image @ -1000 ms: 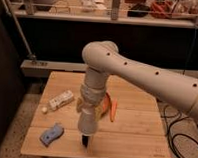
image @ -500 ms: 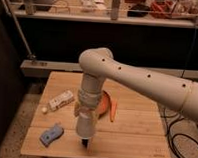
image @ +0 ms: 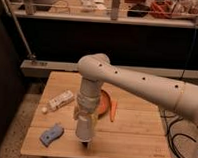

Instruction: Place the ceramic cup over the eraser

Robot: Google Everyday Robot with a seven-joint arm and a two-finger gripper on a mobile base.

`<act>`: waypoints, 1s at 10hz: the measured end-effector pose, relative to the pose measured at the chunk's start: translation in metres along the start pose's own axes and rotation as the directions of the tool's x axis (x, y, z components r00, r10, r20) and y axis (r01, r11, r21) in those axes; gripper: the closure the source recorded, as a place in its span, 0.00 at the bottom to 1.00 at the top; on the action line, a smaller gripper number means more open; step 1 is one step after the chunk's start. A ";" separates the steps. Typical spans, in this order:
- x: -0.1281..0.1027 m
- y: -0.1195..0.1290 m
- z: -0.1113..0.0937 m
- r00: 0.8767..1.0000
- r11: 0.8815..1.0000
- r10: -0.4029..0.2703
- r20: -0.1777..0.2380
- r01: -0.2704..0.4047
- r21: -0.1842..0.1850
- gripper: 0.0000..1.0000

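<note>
On the wooden table, far left near the front, lies a light-blue wavy piece; behind it sits a small pale bit, and just right of that a whitish box, lying at a slant; my arm reaches in from the right and bends straight down over the middle of the table; my claw points down near the front edge, and whether it is wide or narrow I cannot tell; the cup hangs at its lower end, widening downward; a dark bit under the cup, perhaps the eraser, shows there; behind my wrist, an orange bowl; beside it an orange stick.
</note>
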 end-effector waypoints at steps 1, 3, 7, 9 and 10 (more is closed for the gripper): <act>0.000 -0.001 0.002 1.000 1.000 -0.002 0.002 0.002 -0.003 1.00; 0.001 -0.001 0.007 1.000 1.000 -0.005 0.005 0.005 -0.013 1.00; 0.008 -0.003 0.028 1.000 1.000 -0.008 0.011 0.008 -0.021 1.00; 0.011 -0.002 0.032 1.000 1.000 -0.003 0.013 0.004 -0.024 1.00; 0.013 -0.001 0.034 1.000 1.000 -0.002 0.013 0.002 -0.027 1.00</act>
